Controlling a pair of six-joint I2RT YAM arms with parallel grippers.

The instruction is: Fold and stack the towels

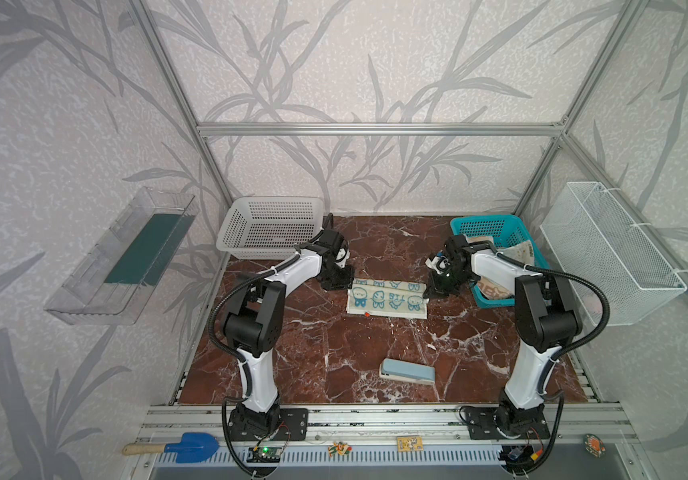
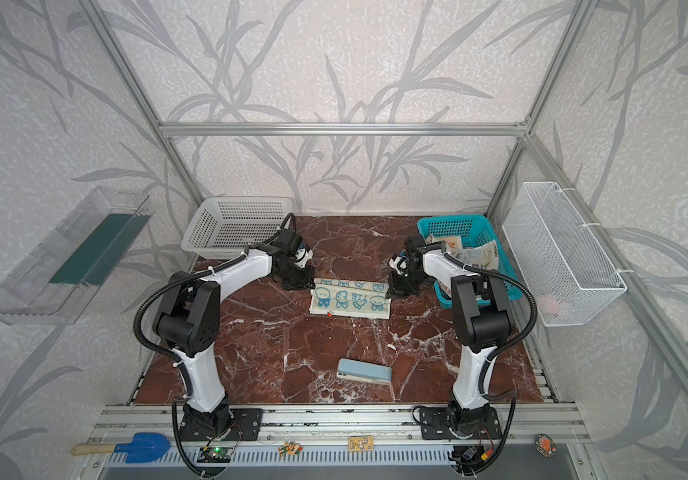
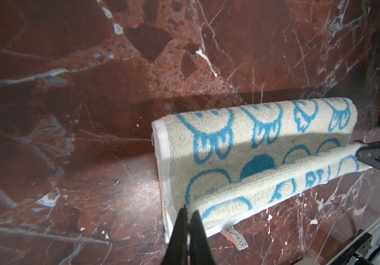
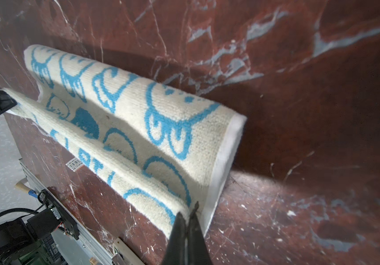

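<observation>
A cream towel [image 1: 388, 300] printed with blue animal faces lies partly folded at the middle of the marble table, seen in both top views [image 2: 350, 302]. My left gripper [image 3: 190, 211] is shut on one corner of the towel's [image 3: 241, 137] raised edge. My right gripper [image 4: 187, 212] is shut on the opposite corner of the same edge of the towel [image 4: 161, 119], so that edge hangs between them above the lower layer. From above, the left gripper [image 1: 346, 286] sits at the towel's left end and the right gripper [image 1: 427, 294] at its right end. Two more towels [image 1: 525, 251] lie crumpled in the teal basket [image 1: 483, 226].
A white plastic basket [image 1: 269, 226] stands at the back left. A pale blue stapler-like block [image 1: 408, 371] lies nearer the front. A white wire basket [image 1: 608, 253] hangs on the right wall and a clear tray [image 1: 126, 253] on the left wall.
</observation>
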